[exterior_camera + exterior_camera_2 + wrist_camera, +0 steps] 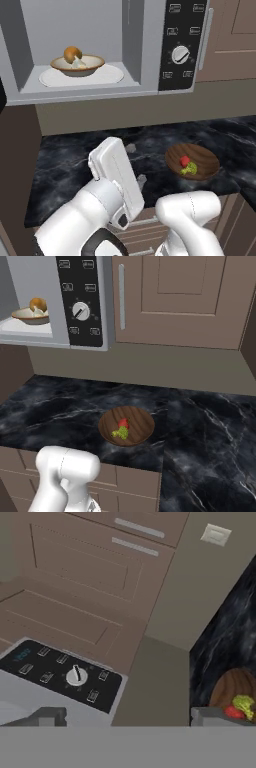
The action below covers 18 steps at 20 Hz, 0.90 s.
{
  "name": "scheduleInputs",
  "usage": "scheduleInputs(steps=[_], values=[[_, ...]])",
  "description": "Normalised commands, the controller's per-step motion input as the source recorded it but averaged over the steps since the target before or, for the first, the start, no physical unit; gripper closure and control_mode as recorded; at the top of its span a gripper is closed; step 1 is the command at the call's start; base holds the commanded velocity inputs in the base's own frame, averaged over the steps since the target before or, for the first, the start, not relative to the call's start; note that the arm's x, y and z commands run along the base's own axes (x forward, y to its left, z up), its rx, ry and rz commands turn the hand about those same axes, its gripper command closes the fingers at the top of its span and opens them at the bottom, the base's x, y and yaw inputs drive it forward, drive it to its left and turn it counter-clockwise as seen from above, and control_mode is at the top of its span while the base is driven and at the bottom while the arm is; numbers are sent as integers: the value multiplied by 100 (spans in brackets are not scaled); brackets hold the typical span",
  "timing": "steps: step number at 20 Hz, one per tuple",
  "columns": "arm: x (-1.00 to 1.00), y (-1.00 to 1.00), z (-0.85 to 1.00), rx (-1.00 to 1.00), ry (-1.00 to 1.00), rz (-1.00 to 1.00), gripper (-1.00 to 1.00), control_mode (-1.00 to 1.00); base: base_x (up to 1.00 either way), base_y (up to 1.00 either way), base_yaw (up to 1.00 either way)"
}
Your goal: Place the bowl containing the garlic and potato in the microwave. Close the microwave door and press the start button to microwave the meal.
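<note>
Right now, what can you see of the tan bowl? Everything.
The bowl is shallow, round, tan outside with a cream-white inside, and looks ceramic. It sits upright on the white turntable inside the open microwave. It holds an orange-brown potato and a small pale garlic beside it. Nothing grips it.

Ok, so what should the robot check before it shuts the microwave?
1. Bowl on the turntable inside the microwave: ok.
2. Potato and garlic in the bowl: ok.
3. Pincer open and holding nothing: ok.
4. Microwave door shut: not ok, the front stands open.
5. Where the door's handle is: cannot tell.
6. Wooden bowl on the counter, away from the microwave: ok.
</note>
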Motion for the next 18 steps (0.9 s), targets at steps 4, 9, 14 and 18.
scheduleInputs(steps=[4,9,14,18], values=[[0,58,-16,-11,-2,-3,-100,-100,0,0,0],[0,60,-5,-13,-4,-10,-100,-100,0,0,0],[0,60,0,-14,-2,-15,-100,-100,0,0,0],[0,58,0,-13,0,-14,-100,-100,0,0,0]])
